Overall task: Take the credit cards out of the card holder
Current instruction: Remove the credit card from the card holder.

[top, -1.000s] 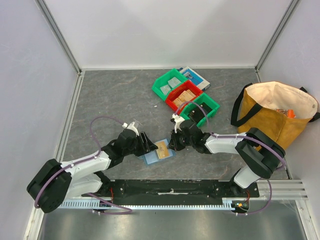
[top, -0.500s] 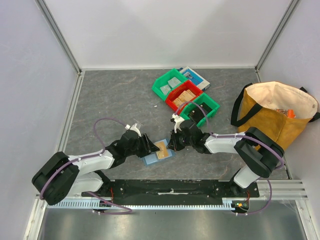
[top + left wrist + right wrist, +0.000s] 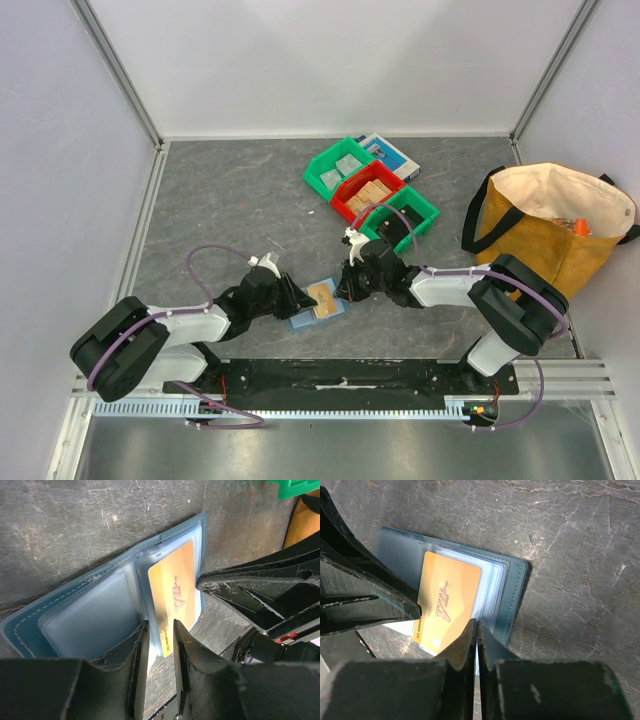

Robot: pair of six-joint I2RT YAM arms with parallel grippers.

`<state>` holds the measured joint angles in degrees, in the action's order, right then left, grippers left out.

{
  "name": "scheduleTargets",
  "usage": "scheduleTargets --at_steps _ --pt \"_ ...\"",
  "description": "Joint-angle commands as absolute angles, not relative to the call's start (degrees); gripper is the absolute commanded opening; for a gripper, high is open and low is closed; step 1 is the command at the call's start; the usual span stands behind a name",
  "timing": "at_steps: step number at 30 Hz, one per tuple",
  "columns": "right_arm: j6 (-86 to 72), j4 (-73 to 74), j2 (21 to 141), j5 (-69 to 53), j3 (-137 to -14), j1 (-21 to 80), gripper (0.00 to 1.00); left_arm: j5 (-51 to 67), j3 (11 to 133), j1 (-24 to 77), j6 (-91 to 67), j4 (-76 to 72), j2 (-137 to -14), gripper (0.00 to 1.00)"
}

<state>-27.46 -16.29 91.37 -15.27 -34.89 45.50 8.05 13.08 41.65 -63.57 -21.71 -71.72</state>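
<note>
The card holder (image 3: 303,318) (image 3: 90,615) (image 3: 512,595) lies open on the grey table, slate-blue with clear sleeves inside. One orange credit card (image 3: 322,297) (image 3: 172,592) (image 3: 447,605) marked VIP sticks partway out of a sleeve. My left gripper (image 3: 297,297) (image 3: 160,627) is down at the card's protruding end, its jaws narrowly apart with the card's corner between them and a gap still showing. My right gripper (image 3: 345,291) (image 3: 477,625) is shut at the holder's opposite edge, pinching the thin edge of a clear sleeve. Its black fingers (image 3: 235,587) rest beside the card.
Behind the holder stand two green bins (image 3: 340,165) (image 3: 410,212) and a red bin (image 3: 367,190) with cards in them. A blue-and-white flat box (image 3: 392,152) lies behind those. A tan tote bag (image 3: 555,225) sits at the right. Walls enclose the table.
My left gripper's jaws have narrowed around the card's end and the left arm has sunk lower toward the table. The right gripper stays where it was on the holder.
</note>
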Motion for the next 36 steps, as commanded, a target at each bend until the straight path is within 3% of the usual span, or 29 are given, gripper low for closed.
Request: scheduleTargets --at_steps 1,8,16,36 --pt "-27.07 -15.03 92.2 -15.29 -33.75 45.18 0.08 7.12 11.87 42.01 -65.92 -24.78 -72.07 0.32" --pt "-27.25 -15.03 92.2 -15.38 -33.66 45.18 0.07 8.44 11.78 42.01 -66.44 -27.86 -74.71 0.28" --pt "-27.33 -14.77 92.63 -15.38 -33.75 45.0 0.07 7.21 9.58 42.01 -67.94 -28.13 -70.85 0.02" --pt "-29.09 -17.57 87.1 -19.85 -35.86 44.82 0.09 6.24 9.31 42.01 -67.85 -23.11 -67.5 0.02"
